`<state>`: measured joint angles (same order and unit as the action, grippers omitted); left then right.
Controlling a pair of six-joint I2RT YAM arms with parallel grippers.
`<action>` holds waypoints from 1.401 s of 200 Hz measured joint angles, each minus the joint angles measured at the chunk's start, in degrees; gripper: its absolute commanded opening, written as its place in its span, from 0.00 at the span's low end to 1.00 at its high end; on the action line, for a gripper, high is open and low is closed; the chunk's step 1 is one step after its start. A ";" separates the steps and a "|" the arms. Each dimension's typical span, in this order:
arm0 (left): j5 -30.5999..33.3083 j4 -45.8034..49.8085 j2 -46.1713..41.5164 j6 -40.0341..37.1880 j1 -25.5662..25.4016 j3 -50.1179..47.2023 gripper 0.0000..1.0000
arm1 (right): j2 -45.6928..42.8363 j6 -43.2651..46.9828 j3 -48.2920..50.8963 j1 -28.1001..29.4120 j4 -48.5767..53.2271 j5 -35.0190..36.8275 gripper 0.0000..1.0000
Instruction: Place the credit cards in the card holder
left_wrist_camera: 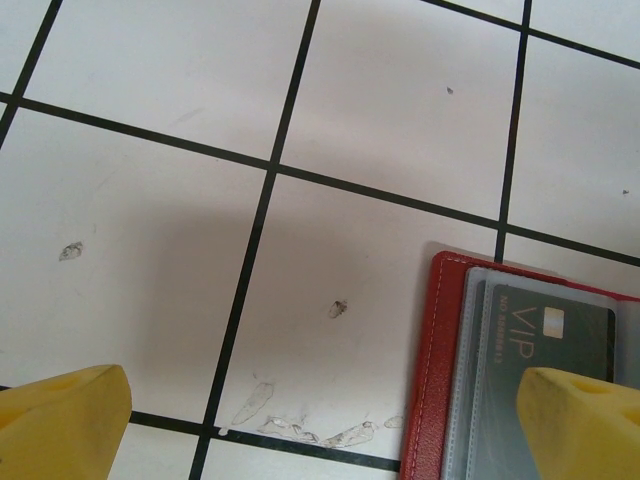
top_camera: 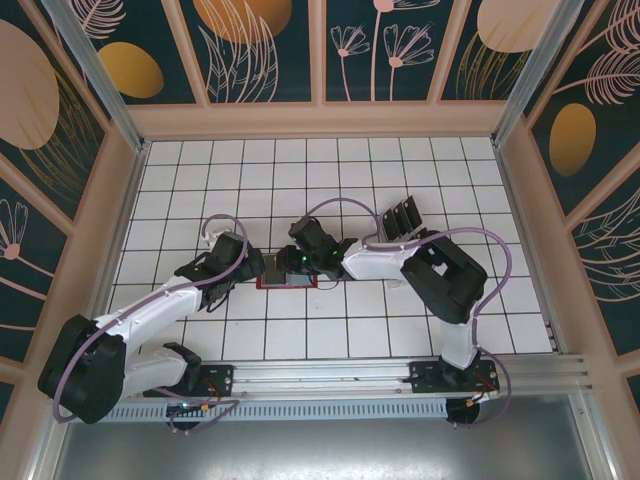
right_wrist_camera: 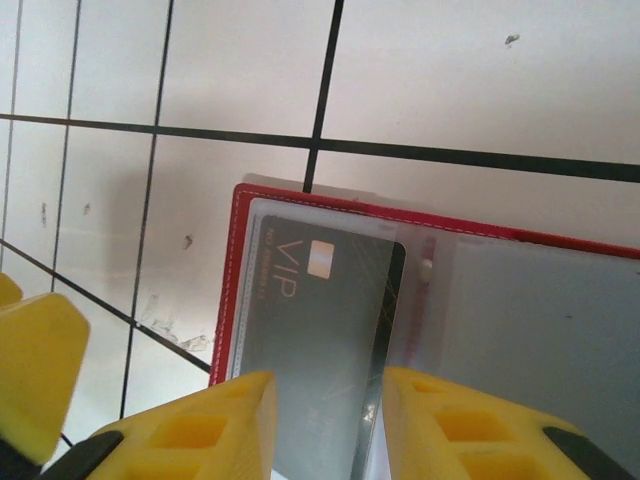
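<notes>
The red card holder [right_wrist_camera: 232, 290] lies open on the tiles [right_wrist_camera: 450, 80], partly cut off. A dark card [right_wrist_camera: 320, 320] sits in its clear pocket [right_wrist_camera: 300, 213]. The card's low end is between the narrow jaws of the right gripper [right_wrist_camera: 330, 430]. Pinched or not, I cannot tell. The left gripper [left_wrist_camera: 320, 425] spreads wide.

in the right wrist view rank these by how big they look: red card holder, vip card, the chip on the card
1. red card holder, running off frame
2. VIP card
3. chip, clearly smallest
</notes>
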<state>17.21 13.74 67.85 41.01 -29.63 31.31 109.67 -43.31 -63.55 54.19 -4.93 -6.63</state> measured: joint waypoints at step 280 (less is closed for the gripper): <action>-16.70 -13.51 10.34 -2.45 0.00 0.87 0.99 | -15.21 1.16 17.53 -4.66 2.54 11.76 0.35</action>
<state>0.51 0.23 78.19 38.57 -29.63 32.18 94.45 -42.15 -46.02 49.54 -2.39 5.13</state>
